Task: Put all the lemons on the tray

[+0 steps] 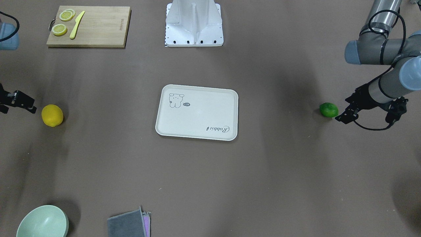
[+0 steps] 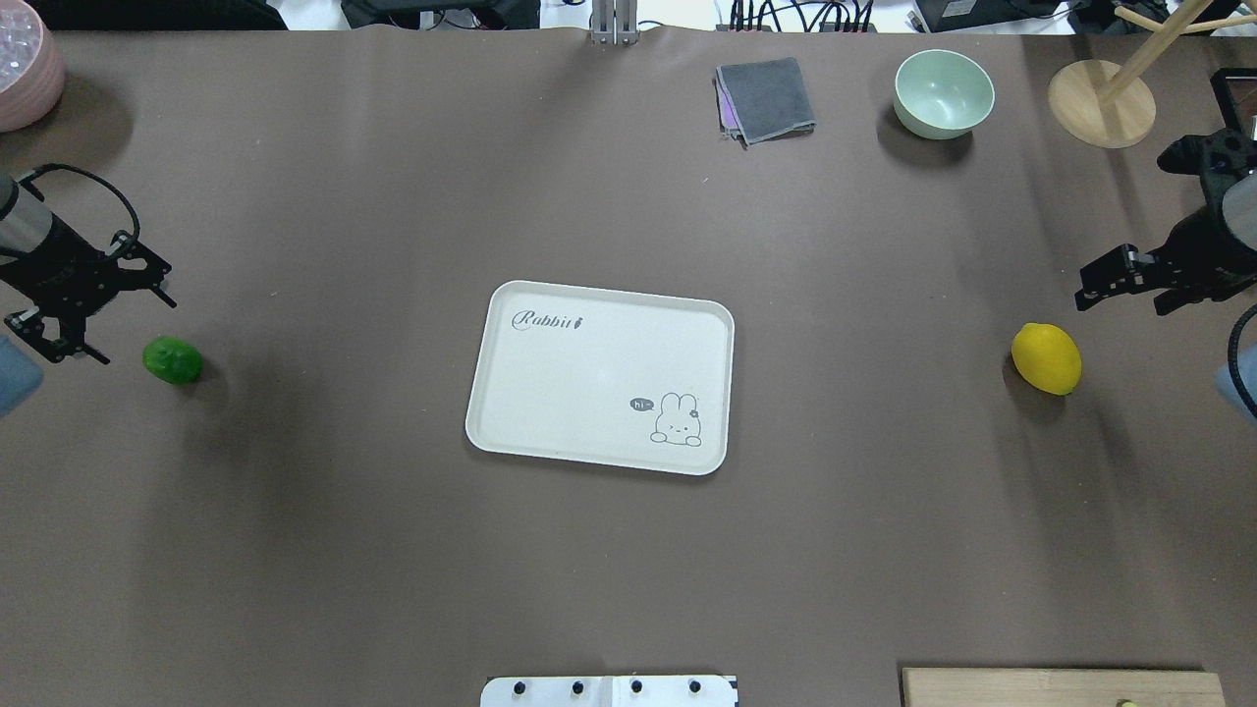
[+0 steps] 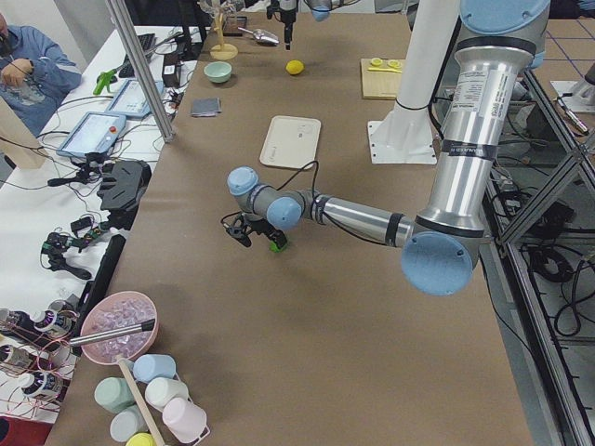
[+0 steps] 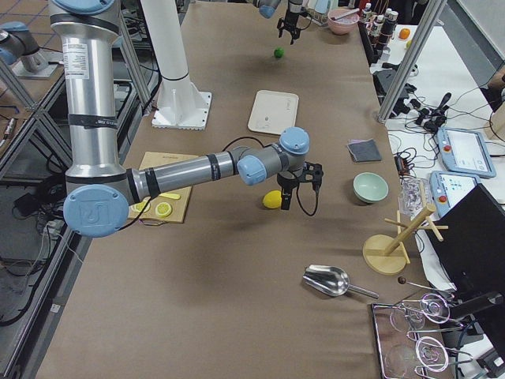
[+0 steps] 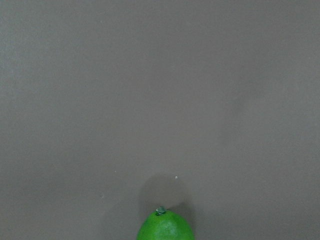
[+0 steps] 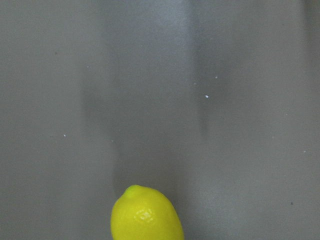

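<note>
Yellow lemon (image 2: 1047, 358) sits on the table at the robot's right end and the green lemon (image 2: 173, 360) at its left, both well apart from the tray (image 2: 589, 383) in the middle. They look firm, waxy and ready to roll, so I'd pinch across the fat middle, not the nubs. Right gripper (image 2: 1121, 304) hovers just beside the yellow one, jaws spread. Left gripper (image 2: 140, 333) is beside the green one, spread too.

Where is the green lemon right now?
In the overhead view the green lemon lies at far left, just beside the left tool, well left of the central tray.
</note>
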You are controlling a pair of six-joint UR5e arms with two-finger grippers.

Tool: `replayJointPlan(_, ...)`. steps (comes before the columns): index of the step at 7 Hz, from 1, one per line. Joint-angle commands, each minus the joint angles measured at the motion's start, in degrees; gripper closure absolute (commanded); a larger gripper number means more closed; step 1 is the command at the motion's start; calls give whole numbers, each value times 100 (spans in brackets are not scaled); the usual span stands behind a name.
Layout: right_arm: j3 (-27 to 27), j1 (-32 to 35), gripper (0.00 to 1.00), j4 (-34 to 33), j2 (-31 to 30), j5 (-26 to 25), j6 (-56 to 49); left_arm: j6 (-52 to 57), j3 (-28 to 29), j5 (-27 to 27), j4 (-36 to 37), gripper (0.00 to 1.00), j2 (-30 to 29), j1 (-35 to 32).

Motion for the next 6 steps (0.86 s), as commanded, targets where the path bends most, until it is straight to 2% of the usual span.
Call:
replayJointPlan(1,-236,-313,0,67,225,-74,45,-684,-3,171,-838,3,298,352)
replayJointPlan(2,-333,-436,0,67,278,-74,37,-695,6,198,-839,3,299,405)
replayJointPlan(3,-438,-516,0,76,340,-82,37,-695,6,268,-865,9,299,449)
replayJointPlan(4,-570,-612,0,111,358,-117,28,-677,32,269,-891,24,299,458)
replayJointPlan(6,-808,-719,0,445,349,-126,37,-503,50,190,-839,100,246,459)
